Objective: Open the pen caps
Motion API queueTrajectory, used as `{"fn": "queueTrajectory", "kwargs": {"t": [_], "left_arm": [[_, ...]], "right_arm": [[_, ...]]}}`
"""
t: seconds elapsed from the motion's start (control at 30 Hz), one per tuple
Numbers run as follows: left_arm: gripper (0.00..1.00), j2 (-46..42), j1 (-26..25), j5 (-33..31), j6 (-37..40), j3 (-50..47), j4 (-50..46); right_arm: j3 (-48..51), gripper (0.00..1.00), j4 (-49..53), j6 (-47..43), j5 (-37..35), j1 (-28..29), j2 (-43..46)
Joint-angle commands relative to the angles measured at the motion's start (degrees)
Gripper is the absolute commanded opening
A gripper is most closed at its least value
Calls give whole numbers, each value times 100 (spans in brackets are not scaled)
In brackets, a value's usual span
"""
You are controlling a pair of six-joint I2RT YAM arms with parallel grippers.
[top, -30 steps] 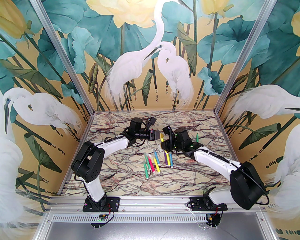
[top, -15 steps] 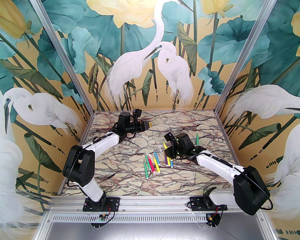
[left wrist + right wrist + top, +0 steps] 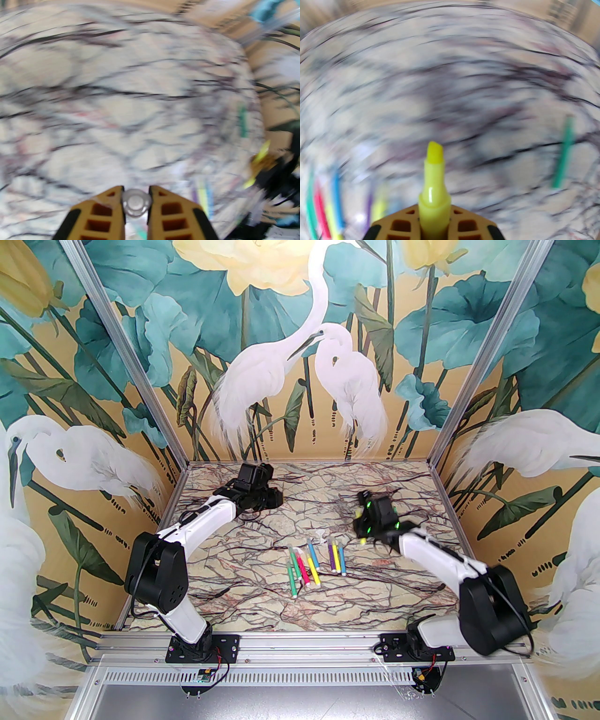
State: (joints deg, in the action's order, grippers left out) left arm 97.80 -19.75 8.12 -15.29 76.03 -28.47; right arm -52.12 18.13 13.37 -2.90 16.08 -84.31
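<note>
The left claw [image 3: 136,190] sits over the far left part of the marble-patterned table [image 3: 234,577]. Its two yellow fingers [image 3: 110,206] are drawn in close and pinch a small clear cap [image 3: 136,205]. The cap is seen end-on as a round, see-through ring, touching the inner face of each finger. The left wrist view is badly smeared, so little else near this claw can be made out.

To the right of the left claw and nearer the arm bases, a row of pens [image 3: 313,558] lies on the table, roughly side by side. They are green, pink, yellow, blue and purple. Just beyond the far end of the row lies a loose cap [image 3: 320,535], clear and faint against the marble. The row falls between the two claws, well apart from the left one and closer to the right one. In the right wrist view it shows low and to the left of the claw.

The right claw [image 3: 434,209] is pressed together on the body of a yellow pen [image 3: 434,178]. The pen sticks straight out ahead of the fingers, its bare wedge tip pointing away from the claw. Ahead and to the right of this claw, a single green pen [image 3: 563,152] lies alone on the table, apart from the rest.
</note>
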Motion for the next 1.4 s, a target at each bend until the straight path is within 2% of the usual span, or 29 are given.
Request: {"fn": "queueTrajectory", "kwargs": {"t": [0.0,0.23,0.5,0.67,0.97,1.37], "left_arm": [[0,312,176,-835,346,162,-666],[0,673,448,-1050,496,191,-877],[0,1082,681,-1253,665,244,-954],[0,1257,769,-1333,720,306,-959],[7,1586,876,-1344,802,450,-951],[15,1929,938,-1293,766,558,-959]], "right_arm": [[-349,0,373,262,-724,-251,-293],[-712,0,452,318,-485,-826,-862],[-1092,0,565,233,-456,-1166,-1463],[-1339,0,638,213,-462,-1271,-1825],[-1837,0,950,118,-519,-1352,-2361],[-2064,10,1203,91,-597,-1405,-2680]]}}
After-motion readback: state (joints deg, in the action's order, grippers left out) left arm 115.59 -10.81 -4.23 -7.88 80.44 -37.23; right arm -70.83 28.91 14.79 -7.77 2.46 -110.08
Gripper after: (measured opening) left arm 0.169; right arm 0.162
